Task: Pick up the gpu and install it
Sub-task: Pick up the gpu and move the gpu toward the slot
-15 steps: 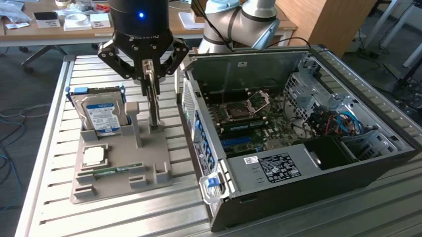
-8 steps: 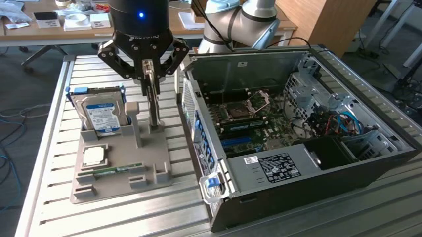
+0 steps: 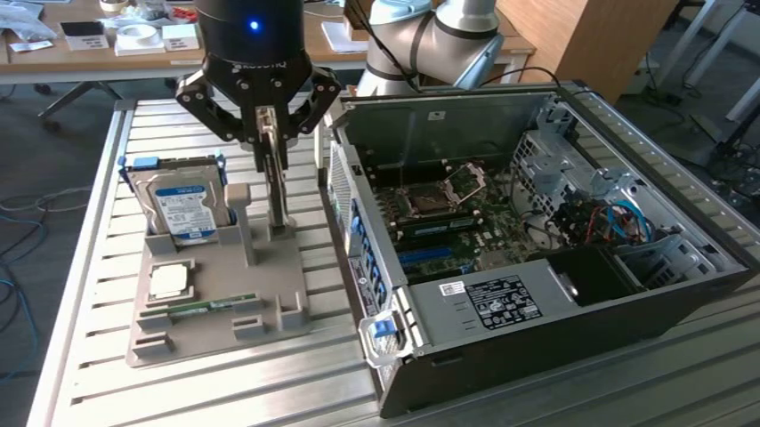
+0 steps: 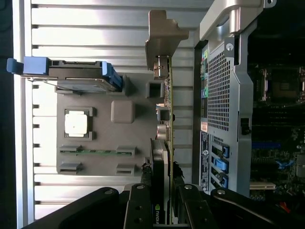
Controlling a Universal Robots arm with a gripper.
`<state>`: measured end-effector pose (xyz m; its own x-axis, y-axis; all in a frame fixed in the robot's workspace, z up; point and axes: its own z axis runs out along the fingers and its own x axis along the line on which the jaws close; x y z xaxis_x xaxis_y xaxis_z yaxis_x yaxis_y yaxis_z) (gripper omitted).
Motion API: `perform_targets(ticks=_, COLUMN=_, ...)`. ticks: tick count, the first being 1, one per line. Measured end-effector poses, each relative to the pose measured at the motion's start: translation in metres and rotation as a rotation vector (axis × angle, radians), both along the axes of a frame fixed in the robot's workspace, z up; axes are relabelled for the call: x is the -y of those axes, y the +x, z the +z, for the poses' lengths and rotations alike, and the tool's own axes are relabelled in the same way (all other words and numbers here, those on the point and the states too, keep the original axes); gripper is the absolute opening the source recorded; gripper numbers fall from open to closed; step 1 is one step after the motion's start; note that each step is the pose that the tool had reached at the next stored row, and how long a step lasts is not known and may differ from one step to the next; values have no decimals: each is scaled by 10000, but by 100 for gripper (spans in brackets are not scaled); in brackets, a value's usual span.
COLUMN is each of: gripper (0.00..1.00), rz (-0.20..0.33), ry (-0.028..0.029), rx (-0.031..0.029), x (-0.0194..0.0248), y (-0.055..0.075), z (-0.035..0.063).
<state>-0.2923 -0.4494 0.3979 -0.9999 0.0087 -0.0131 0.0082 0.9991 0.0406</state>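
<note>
Gripper (image 3: 273, 144) clamped on the gpu (image 3: 277, 191), fingers (image 4: 144, 191) on both faces of the card's top edge. Card stands on edge in its slot of the grey holder (image 3: 202, 334), so I'd call this the pick step: grasp made, not lifted. Getting it out calls for a straight pull, no twist. Hard drive (image 3: 184, 209) stands in the same holder. Open PC case (image 3: 499, 307) sits just beside the holder, slatted metal table (image 3: 95, 267) under it, wooden desk (image 3: 36, 60) beyond it.

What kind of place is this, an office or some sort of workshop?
Most likely a robotics lab or test workshop: an open computer case sits on a slatted metal table, beside a grey fixture holding a hard drive, with cluttered desks behind.
</note>
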Motion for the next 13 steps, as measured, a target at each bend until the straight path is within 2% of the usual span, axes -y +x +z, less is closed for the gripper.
perform_targets(ticks=3, gripper=27, rz=-1, ry=3, rx=3, x=0, y=0, z=35)
perform_targets(ticks=9, gripper=27, rz=1, ry=1, rx=1, x=0, y=1, z=36)
perform_targets(ticks=13, gripper=27, rz=0, ry=5, rx=1, x=0, y=67, z=36)
